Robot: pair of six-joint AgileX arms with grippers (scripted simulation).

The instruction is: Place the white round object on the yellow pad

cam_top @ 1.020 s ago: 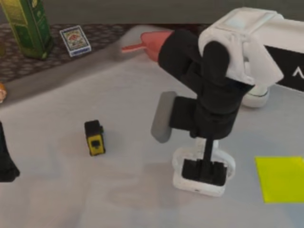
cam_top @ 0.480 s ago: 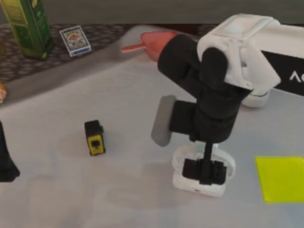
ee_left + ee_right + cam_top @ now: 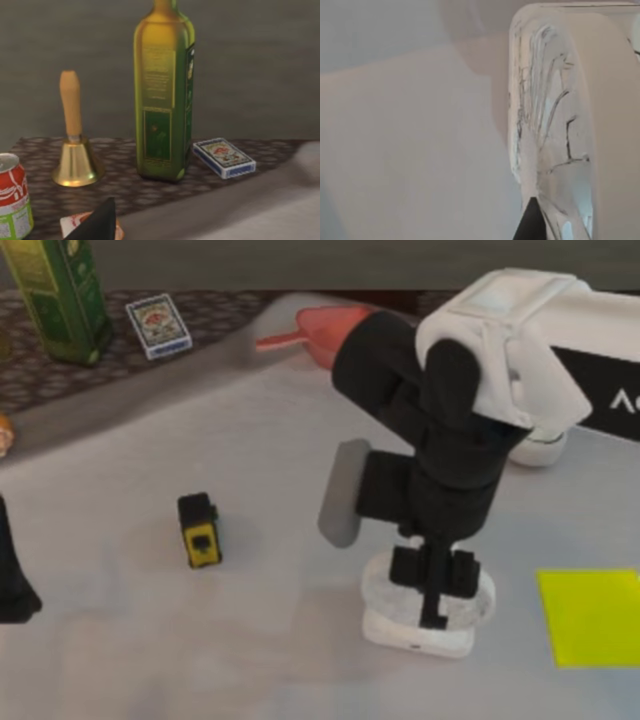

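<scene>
The white round object (image 3: 415,632) sits low at the table's right of centre, its frosted disc face turned upward around my right gripper (image 3: 432,585). That gripper comes down from above and is shut on the object's disc. In the right wrist view the white round object (image 3: 600,125) fills one side, and a dark fingertip (image 3: 531,222) presses against its scratched face. The yellow pad (image 3: 590,615) lies flat at the right edge, a short gap to the right of the object. My left gripper (image 3: 10,590) is parked at the far left edge.
A black-and-yellow tape measure (image 3: 200,530) stands left of centre. At the back are a green bottle (image 3: 60,290), a card box (image 3: 158,325) and a red scoop (image 3: 320,330), which is partly hidden by my right arm. A brass bell (image 3: 74,150) and a red can (image 3: 12,200) stand beside the bottle.
My right gripper has come down a little and its fingers have drawn in on the white round object, whose disc face now shows tipped up. The left arm has not moved.
</scene>
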